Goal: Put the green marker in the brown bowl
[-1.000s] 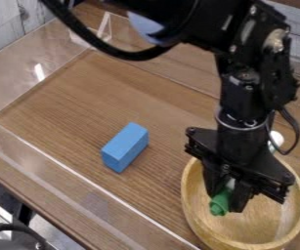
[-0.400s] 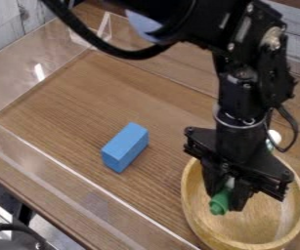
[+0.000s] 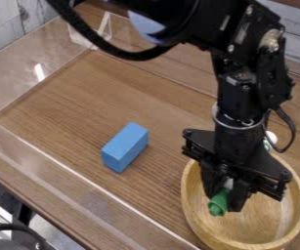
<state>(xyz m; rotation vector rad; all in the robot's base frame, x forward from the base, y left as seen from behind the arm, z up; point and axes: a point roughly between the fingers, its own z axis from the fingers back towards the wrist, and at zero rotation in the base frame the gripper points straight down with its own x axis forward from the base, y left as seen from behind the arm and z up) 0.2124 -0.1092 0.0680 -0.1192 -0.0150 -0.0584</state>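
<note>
The brown bowl [image 3: 273, 231] sits at the lower right of the wooden table. My black gripper [image 3: 228, 195] points straight down into it, shut on the green marker [image 3: 219, 206]. Only the marker's green end shows below the fingers, slanted, close above the bowl's floor; I cannot tell whether it touches. The rest of the marker is partly hidden by the gripper, its white far end showing behind at the right.
A blue rectangular block [image 3: 125, 146] lies on the wood left of the bowl. Clear plastic walls [image 3: 35, 68] border the table at the left and front. The black arm and its cables [image 3: 179, 29] reach over from the top.
</note>
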